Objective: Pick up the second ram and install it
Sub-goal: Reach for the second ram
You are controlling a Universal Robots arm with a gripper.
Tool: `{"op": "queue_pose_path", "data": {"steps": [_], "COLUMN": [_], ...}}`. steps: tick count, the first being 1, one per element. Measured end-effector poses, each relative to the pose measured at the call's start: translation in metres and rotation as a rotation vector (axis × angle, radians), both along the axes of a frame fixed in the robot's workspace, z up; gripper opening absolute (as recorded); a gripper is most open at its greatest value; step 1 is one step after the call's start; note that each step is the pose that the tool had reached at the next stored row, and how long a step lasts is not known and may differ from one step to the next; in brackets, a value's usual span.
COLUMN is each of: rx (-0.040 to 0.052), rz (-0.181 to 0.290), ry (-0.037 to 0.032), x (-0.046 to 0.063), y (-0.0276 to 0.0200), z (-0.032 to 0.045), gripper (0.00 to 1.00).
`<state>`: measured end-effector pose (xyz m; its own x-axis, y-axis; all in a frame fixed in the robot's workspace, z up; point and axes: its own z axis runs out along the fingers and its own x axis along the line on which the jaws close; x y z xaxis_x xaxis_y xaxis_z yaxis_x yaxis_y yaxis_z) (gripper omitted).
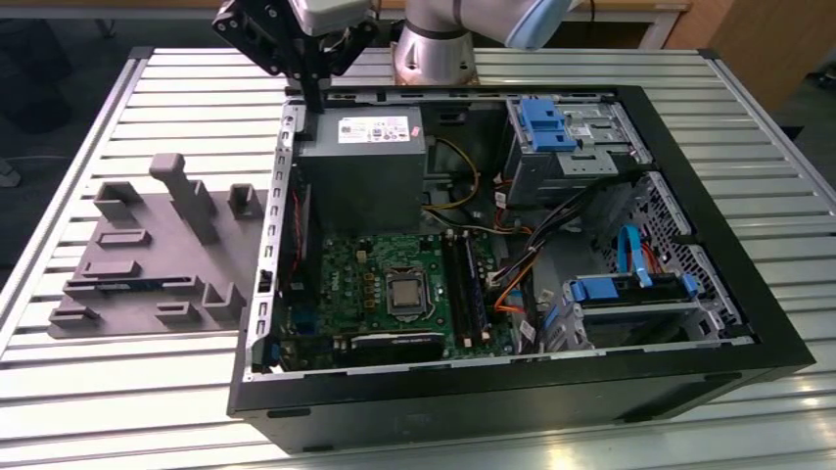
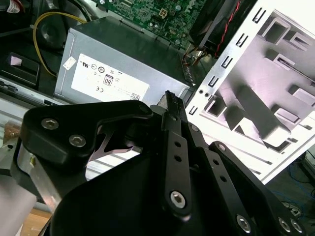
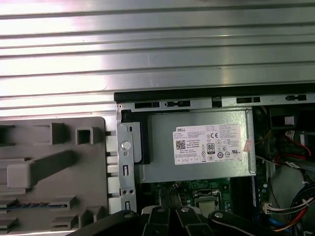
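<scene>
The second ram (image 1: 131,285) stood on edge in a slot of the grey fixture (image 1: 144,215) on the table (image 1: 170,88), its long axis lying across the exterior view. It looked light, stiff and fragile, likely best pinched mid-length by its faces. The gripper (image 1: 315,98) hung well apart, at the computer case (image 1: 523,392) corner, with fingers (image 2: 174,147) pressed together and empty.

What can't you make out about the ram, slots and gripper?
- Ram: dark strip in fixture, exterior view, too small to confirm.
- Slots: too dark in exterior view to tell if filled.
- Gripper: shut; its links hide any grasp in second wrist view.
</scene>
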<state>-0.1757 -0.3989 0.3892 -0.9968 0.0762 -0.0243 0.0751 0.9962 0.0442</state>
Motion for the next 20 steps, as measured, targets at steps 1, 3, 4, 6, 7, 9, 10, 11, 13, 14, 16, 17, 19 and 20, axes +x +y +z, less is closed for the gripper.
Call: {"op": "queue_pose_path", "data": {"steps": [1,3,4,6,7,9,10,11,13,14,16,17,19,20], "rx": [0.0001,0.0002,0.0001,0.0001,0.0001,0.0001,0.0001,0.0001,0.0002,0.0001,0.0002,0.0001,0.0002,0.0002], "rz": [0.0,0.0,0.0,0.0,0.0,0.0,0.0,0.0,0.0,0.0,0.0,0.0,0.0,0.0], "ry": [-0.0001,-0.0001,-0.0001,-0.0001,-0.0001,-0.0001,-0.0001,-0.0001,-0.0001,-0.0001,-0.0002,-0.0001,-0.0002,-0.0002], "x": [-0.001,-0.002,-0.003,-0.005,-0.005,-0.007,-0.008,-0.009,-0.01,-0.011,-0.012,-0.013,-0.015,-0.015], "y": [0.0,0.0,0.0,0.0,0.0,0.0,0.0,0.0,0.0,0.0,0.0,0.0,0.0,0.0], "z": [-0.0001,-0.0002,-0.0002,-0.0003,-0.0003,-0.0003,-0.0004,-0.0004,-0.0005,-0.0005,-0.0006,-0.0006,-0.0006,-0.0007], "gripper": [0.11,0.11,0.11,0.11,0.11,0.11,0.11,0.11,0.11,0.11,0.11,0.11,0.11,0.11]}}
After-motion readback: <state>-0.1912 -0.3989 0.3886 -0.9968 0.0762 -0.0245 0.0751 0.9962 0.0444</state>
